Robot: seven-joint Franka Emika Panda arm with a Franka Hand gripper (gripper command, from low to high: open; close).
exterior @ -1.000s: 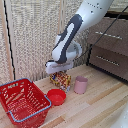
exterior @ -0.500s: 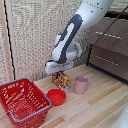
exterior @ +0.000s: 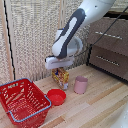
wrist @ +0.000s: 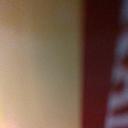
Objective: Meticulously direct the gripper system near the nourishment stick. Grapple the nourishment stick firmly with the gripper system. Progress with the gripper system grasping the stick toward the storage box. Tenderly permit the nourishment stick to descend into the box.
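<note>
The nourishment stick [exterior: 61, 79], an orange-yellow speckled packet, hangs upright from the gripper just above the wooden table near the wicker wall. The white head of the gripper system [exterior: 60, 70] sits directly on top of it, and the short fingers reach down around the packet's upper edge. The fingers are gripping the packet. The storage box [exterior: 20, 98], a red lattice basket with a blue rim, stands on the exterior view's left, apart from the packet. The wrist view is a close blur of yellow and dark red.
A small red bowl [exterior: 56, 96] lies between basket and packet. A pink cup [exterior: 80, 84] stands just to the packet's right in the exterior view. A dark wooden dresser [exterior: 107, 50] fills the back right. The wicker wall is right behind the packet.
The arm has hardly moved; the gripper head stays over the packet's top, the packet has risen a little with it, and the cup, bowl and basket stand where they were.
</note>
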